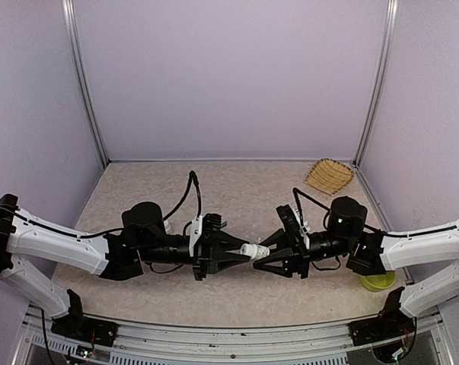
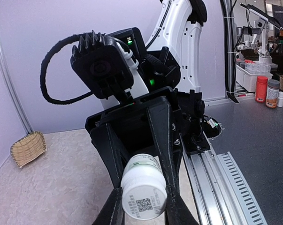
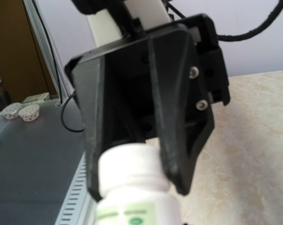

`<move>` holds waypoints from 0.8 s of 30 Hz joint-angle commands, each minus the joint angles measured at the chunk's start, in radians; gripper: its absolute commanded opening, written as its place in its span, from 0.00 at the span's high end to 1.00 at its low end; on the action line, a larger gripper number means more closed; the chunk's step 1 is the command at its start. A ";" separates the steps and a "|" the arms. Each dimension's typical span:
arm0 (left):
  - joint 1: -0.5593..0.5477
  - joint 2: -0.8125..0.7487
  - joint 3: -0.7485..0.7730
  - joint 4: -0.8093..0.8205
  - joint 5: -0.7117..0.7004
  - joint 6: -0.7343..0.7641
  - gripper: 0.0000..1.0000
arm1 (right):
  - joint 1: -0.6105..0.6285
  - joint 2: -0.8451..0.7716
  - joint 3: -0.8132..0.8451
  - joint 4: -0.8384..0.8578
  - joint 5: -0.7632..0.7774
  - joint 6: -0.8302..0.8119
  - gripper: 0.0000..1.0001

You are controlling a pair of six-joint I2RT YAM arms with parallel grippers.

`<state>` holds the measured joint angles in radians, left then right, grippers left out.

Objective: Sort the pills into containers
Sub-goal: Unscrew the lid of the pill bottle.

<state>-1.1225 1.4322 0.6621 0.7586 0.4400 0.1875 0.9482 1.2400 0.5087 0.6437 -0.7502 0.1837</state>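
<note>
Found left claw clamped on bottle, mid-air at centre. Found right claw at bottle's 3 o'clock, narrow around its other end; could not tell whether gripping. Could not make out pills. Noted basket at 2 o'clock, bowl at 4.

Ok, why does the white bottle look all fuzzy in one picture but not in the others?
Right wrist view: the bottle is very close to the lens, so it is out of focus. Left wrist view: it is sharp, even its little square code shows. Top view: it looks small but clear, under even light with soft shadows.
</note>
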 commanded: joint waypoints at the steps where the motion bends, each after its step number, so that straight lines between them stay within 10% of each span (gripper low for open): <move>1: 0.003 0.012 0.025 -0.001 0.019 -0.003 0.97 | 0.010 -0.032 0.010 -0.014 0.006 -0.013 0.62; 8: 0.003 0.017 0.025 -0.016 0.045 -0.009 0.97 | 0.009 -0.041 0.014 -0.042 0.040 -0.025 0.54; 24: 0.000 0.049 0.066 -0.023 -0.137 -0.193 0.86 | 0.009 -0.050 -0.011 -0.019 0.117 -0.049 0.80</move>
<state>-1.1198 1.4475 0.6640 0.7460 0.4473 0.1242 0.9485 1.2156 0.5091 0.6094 -0.7254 0.1589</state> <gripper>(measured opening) 0.243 0.279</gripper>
